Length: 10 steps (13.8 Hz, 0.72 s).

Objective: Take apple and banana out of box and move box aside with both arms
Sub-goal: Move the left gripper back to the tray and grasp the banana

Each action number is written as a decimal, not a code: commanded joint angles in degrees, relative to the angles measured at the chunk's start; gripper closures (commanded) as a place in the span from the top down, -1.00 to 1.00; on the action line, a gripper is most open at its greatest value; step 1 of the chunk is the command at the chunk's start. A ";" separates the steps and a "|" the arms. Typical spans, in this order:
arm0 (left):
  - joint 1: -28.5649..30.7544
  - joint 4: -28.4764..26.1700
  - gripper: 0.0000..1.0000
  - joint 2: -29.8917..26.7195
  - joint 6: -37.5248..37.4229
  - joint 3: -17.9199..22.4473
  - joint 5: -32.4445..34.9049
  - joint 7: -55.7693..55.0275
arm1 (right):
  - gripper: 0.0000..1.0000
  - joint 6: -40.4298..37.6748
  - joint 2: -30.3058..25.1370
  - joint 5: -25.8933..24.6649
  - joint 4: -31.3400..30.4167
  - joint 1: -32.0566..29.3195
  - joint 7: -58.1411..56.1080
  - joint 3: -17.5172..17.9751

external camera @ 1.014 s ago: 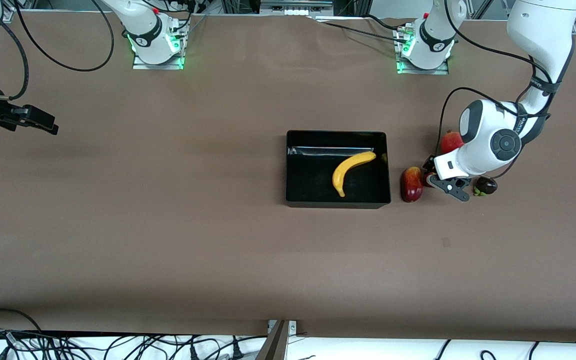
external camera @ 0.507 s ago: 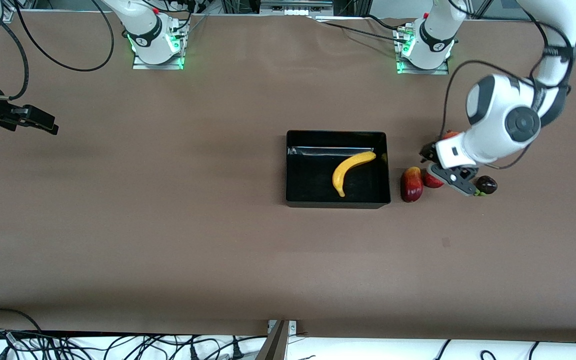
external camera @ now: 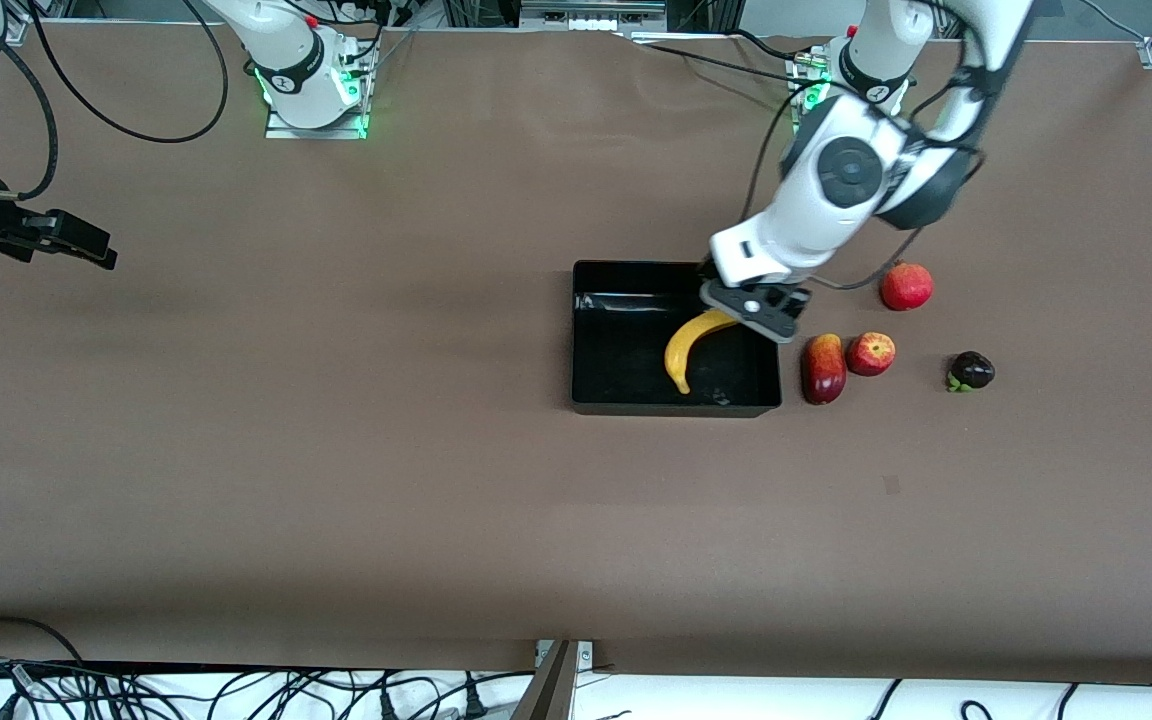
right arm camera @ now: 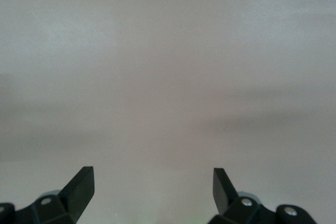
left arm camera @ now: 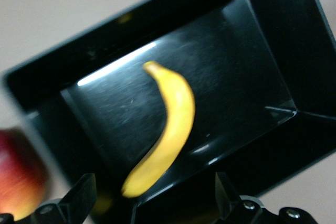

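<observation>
Front view: left gripper (external camera: 751, 312) empty, fingers apart, over black tray (external camera: 596, 400) above banana (external camera: 691, 343); right gripper (external camera: 71, 240) waits, fingers apart.

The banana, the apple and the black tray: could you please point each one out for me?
banana (external camera: 688, 345), front view, middle of its curve.
apple (external camera: 871, 353), front view, centre of its skin.
black tray (external camera: 674, 407), front view, wall nearest the camera.

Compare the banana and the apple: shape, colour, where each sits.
The banana is long, curved and plain yellow; the apple is small, round and red with yellow. The banana lies inside the black tray; the apple sits on the table beside the mango, outside the tray. Neither is held by a claw.
</observation>
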 commanded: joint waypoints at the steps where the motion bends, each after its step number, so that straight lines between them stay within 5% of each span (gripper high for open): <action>1: -1.16 0.85 1.00 5.20 4.97 0.46 4.64 0.07 | 1.00 -1.02 0.41 0.33 1.16 -0.52 -0.78 0.38; 10: -2.49 -0.91 1.00 12.68 12.28 0.99 7.75 -0.63 | 1.00 -1.02 0.41 0.24 1.16 -0.52 -0.78 0.38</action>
